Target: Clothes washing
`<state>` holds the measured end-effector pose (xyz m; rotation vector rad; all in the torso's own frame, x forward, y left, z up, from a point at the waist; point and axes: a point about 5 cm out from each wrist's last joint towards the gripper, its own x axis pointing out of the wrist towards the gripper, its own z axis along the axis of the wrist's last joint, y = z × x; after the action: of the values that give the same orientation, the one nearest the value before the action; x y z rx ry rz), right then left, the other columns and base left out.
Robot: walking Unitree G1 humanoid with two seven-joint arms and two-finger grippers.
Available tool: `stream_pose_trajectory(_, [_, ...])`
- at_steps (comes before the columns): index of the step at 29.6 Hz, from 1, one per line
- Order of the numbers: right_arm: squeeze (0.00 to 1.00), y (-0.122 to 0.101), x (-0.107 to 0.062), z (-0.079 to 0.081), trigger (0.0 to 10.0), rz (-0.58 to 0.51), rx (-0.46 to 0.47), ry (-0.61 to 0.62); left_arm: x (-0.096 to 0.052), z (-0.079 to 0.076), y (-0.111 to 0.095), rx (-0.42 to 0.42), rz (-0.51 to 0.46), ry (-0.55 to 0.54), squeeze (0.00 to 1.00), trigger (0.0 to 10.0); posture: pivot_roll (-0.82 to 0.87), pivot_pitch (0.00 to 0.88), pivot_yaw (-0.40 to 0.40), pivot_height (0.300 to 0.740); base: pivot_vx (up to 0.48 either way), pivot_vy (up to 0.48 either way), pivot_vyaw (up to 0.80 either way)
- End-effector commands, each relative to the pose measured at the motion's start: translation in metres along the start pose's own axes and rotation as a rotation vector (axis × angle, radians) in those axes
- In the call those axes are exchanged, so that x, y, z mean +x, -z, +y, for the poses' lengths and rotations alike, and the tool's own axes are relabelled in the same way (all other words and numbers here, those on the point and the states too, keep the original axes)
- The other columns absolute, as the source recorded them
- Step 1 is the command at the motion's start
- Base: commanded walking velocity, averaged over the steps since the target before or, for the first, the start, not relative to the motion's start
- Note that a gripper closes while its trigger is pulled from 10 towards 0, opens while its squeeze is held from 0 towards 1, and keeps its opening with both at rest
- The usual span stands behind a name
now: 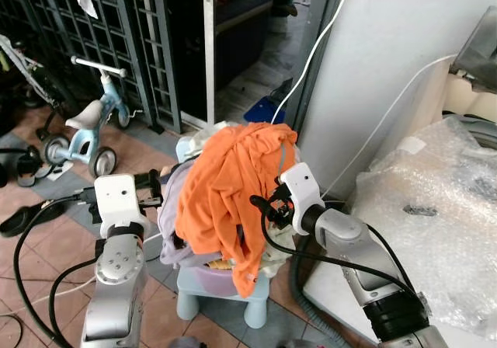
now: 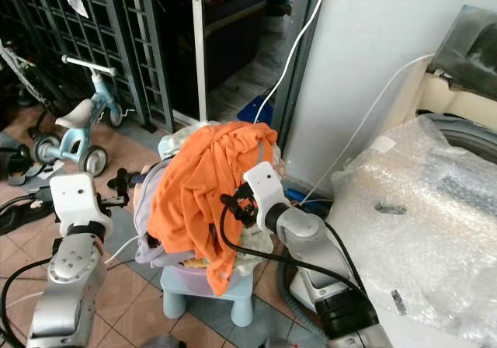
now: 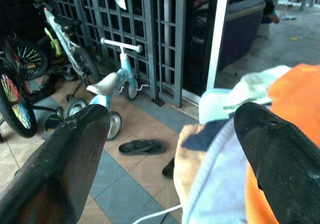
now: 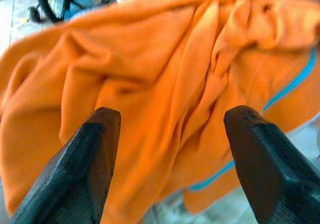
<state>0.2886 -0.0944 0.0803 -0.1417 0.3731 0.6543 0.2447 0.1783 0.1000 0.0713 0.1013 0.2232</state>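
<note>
Orange garment [image 1: 233, 185] matt creased cloth; bubble wrap [image 1: 435, 216] glossy plastic.

Orange garment [image 1: 225, 193] with thin blue stripe, before right end effector [image 4: 170, 149]; lavender cloth [image 1: 177, 216] near left end effector [image 3: 172, 149]; pale blue stool [image 1: 225, 290]; black fingers [image 4: 97, 154].
</note>
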Motion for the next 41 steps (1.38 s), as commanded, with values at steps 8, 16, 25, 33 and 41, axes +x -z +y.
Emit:
stream_pose_trajectory(8, [0.00,-0.015,0.022,-0.003,10.0,-0.018,0.008,0.063,-0.011,0.009,-0.003,0.014,0.027,-0.019,0.00,10.0,0.09,0.000,-0.038,0.740,0.000,0.280,0.00])
stream_pose_trajectory(16, [0.00,-0.015,0.033,-0.005,10.0,-0.020,0.094,0.143,-0.014,0.012,-0.004,0.040,0.028,-0.013,0.00,10.0,0.10,0.009,-0.029,0.740,0.000,0.116,0.00])
stream_pose_trajectory(25, [0.00,0.002,0.030,-0.028,0.0,0.070,0.201,0.360,-0.013,0.009,-0.005,0.045,0.035,-0.001,0.00,10.0,0.10,0.007,-0.029,0.740,0.000,0.000,0.00])
stream_pose_trajectory(33, [0.00,0.007,0.032,-0.026,0.0,0.092,0.213,0.339,-0.014,0.005,-0.004,0.043,0.045,0.011,0.00,10.0,0.09,0.002,-0.031,0.740,0.000,0.000,0.00])
stream_pose_trajectory(41, [0.00,0.006,0.038,-0.011,0.0,0.073,0.270,0.256,-0.013,0.004,-0.004,0.042,0.043,0.012,0.00,10.0,0.09,0.000,-0.035,0.740,0.000,0.000,0.00])
